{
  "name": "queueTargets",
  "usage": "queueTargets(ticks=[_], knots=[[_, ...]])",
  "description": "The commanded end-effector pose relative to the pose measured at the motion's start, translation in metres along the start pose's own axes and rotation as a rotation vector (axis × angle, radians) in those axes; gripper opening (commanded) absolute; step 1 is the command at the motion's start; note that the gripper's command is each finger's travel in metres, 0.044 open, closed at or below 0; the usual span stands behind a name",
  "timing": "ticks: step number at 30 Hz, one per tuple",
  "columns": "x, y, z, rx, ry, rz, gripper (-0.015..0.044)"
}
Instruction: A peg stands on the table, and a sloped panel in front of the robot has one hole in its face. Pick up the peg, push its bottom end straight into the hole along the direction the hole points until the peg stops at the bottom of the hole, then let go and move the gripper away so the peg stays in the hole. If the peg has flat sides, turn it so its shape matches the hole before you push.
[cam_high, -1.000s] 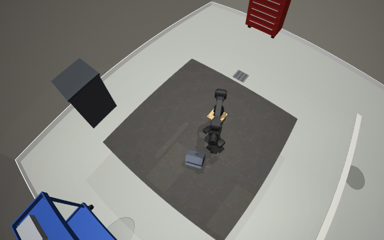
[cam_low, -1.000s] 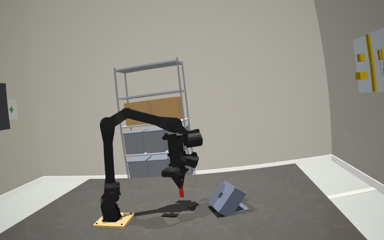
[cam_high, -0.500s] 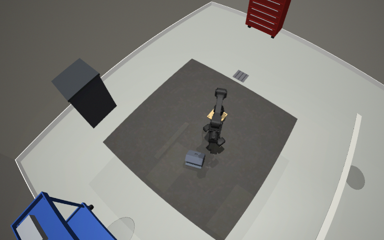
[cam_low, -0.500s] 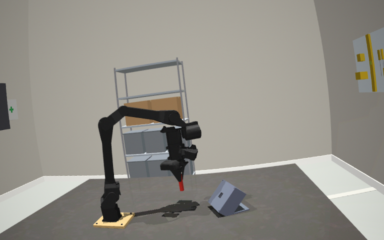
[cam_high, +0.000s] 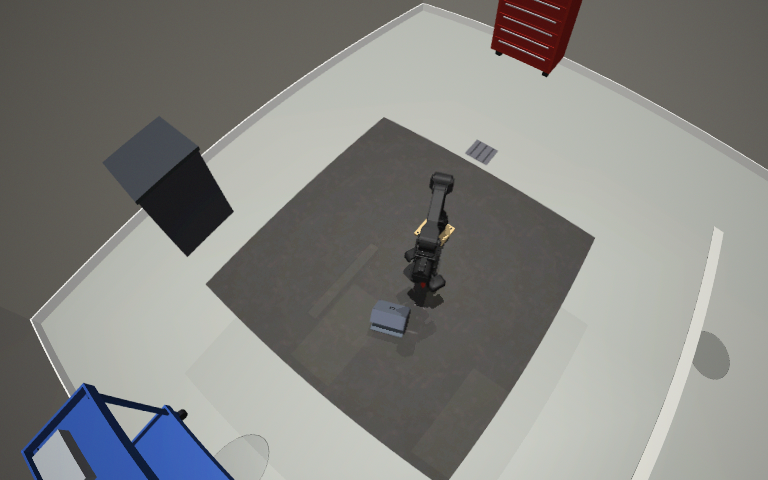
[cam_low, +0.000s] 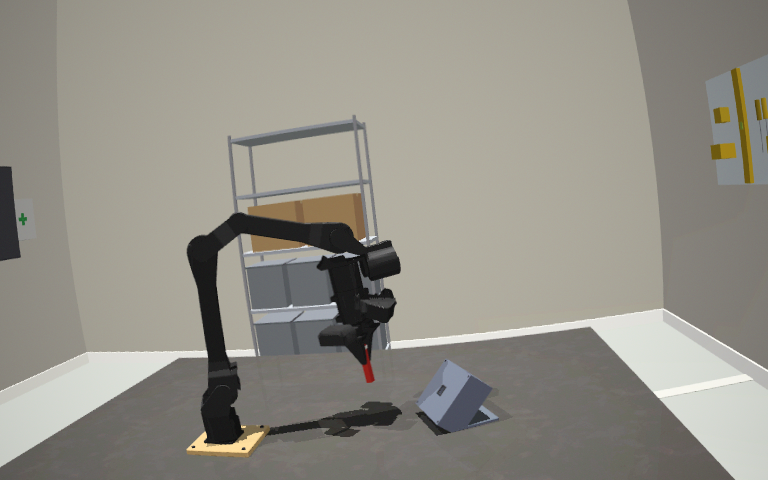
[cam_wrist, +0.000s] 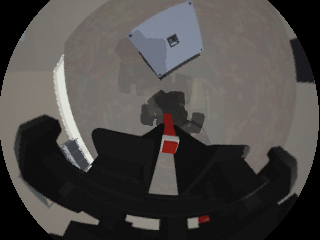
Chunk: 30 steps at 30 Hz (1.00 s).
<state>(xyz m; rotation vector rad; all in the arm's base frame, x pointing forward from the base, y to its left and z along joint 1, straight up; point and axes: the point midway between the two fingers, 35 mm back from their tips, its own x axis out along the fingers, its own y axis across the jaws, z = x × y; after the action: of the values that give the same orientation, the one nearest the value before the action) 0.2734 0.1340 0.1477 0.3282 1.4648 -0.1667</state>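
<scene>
The red peg (cam_low: 368, 370) is hanging above the floor mat, clamped in the closed end effector (cam_low: 362, 352), well short of the sloped panel (cam_low: 453, 393). Best practice: tilting the peg along the hole's (cam_wrist: 172, 42) axis and squaring it before pushing.

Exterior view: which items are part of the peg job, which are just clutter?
Job:
red peg, held in the claw
sloped panel with its hole

Clutter:
shelf rack with boxes
wall board
green cross sign
</scene>
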Motion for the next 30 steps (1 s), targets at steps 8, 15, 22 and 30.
queueTargets(ticks=[8, 15, 22, 30], knots=[[0.001, -0.004, 0.007, 0.090, -0.031, 0.062, 0.0000], [0.001, -0.007, 0.012, 0.144, -0.054, 0.101, 0.0000], [0.001, -0.010, 0.016, 0.197, -0.076, 0.139, 0.0000], [0.000, -0.013, 0.022, 0.256, -0.101, 0.184, 0.0000]])
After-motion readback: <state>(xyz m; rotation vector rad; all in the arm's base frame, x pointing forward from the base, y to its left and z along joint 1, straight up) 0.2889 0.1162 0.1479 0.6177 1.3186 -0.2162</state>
